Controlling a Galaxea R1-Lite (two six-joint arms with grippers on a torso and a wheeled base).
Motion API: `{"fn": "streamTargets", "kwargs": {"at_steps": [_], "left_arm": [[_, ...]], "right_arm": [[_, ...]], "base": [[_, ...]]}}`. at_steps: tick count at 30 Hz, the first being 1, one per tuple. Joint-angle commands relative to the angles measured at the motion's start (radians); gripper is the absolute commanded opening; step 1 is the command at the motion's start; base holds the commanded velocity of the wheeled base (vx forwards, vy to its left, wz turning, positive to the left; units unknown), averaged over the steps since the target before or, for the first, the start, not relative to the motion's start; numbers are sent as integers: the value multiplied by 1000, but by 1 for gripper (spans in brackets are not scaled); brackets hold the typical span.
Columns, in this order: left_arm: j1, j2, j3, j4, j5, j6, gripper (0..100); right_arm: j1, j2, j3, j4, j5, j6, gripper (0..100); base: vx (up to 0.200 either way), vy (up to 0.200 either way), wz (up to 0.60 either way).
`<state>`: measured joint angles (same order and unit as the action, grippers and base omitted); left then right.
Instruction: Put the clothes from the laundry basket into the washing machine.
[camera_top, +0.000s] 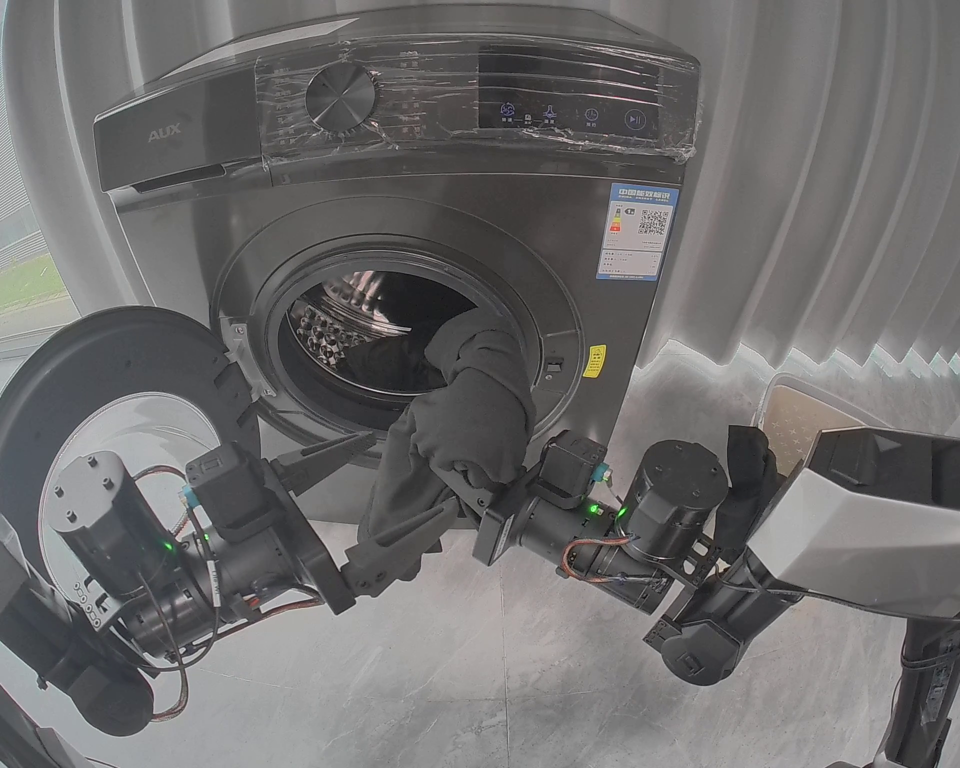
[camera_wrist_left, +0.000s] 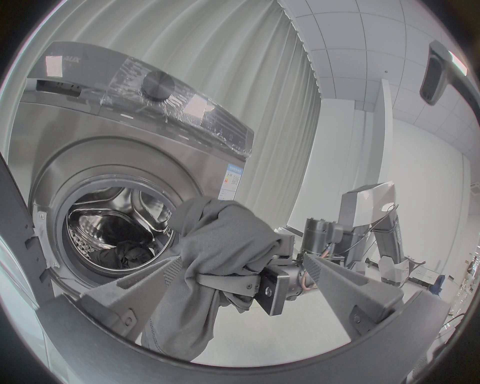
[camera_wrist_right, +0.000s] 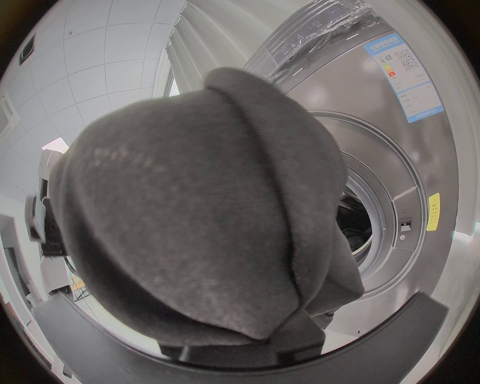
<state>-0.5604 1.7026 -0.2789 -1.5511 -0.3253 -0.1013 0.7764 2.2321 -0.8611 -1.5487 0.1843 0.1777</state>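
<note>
**Dark grey garment held at the drum mouth**

The right gripper (camera_wrist_left: 230, 280) is clamped on a dark grey fleecy garment (camera_top: 470, 420), just in front of the round opening of the grey front-loading washing machine (camera_top: 400, 215). The garment's long axis runs up and down: its top end leans into the opening and its loose end hangs toward the floor. The left gripper (camera_top: 410, 472) has its jaws wide apart, with the hanging cloth between them. A blue-and-white label (camera_top: 637, 231) and a small yellow sticker (camera_top: 595, 361) sit right of the opening. The left wrist view shows dark clothes (camera_wrist_left: 120, 255) lying in the drum. A pale plastic laundry basket (camera_top: 800, 415) stands at the right.
</note>
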Motion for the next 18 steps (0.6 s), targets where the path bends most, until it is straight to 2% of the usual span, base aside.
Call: {"fn": "streamTargets", "kwargs": {"at_steps": [1,2,3,9,18], "left_arm": [[24,-70,24,2,-24,-8,100],[27,-72,26,0,-27,-8,100],[45,-83,46,2,-61,-8,100],[102,-84,127,2,-147,-2,100],[114,-50,107,2,-141,5,100]], "right_arm": [[-20,-6,20,-2,1,2,0],[-22,-6,20,-2,1,3,0],[-23,-17,27,-1,1,5,0],[-23,-46,33,-1,0,20,0],[-6,-49,37,-2,0,31,0]], "base": [[0,0,0],[0,0,0],[0,0,0],[0,0,0],[0,0,0]]}}
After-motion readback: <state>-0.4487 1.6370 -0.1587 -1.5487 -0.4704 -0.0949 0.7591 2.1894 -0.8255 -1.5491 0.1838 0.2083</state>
